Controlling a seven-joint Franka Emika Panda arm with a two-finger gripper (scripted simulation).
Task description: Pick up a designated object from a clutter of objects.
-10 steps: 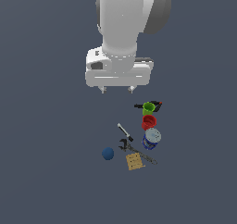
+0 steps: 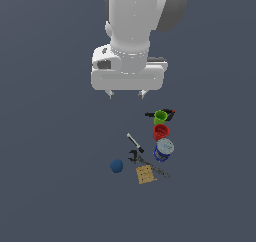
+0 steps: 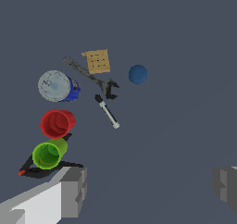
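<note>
The designated object, a small dark-blue ball (image 2: 116, 166) (image 3: 138, 74), lies alone on the grey floor at the exterior view's left of the clutter of objects. My gripper (image 2: 126, 93) (image 3: 150, 188) hangs high above the floor, open and empty, well short of the ball. Its two fingers (image 3: 74, 190) stand wide apart in the wrist view. The clutter holds a green cup (image 2: 160, 117), a red cup (image 2: 161, 132), a blue-white can (image 2: 163, 150), a tan square (image 2: 145, 174) and grey metal tools (image 2: 135, 142).
A black tool (image 2: 170, 115) (image 3: 41, 170) lies under and behind the green cup. A grey wrench (image 2: 147, 165) (image 3: 90, 76) runs between the can and the tan square, the thing nearest the ball.
The arm has shifted slightly toward the exterior view's top; the objects have not moved.
</note>
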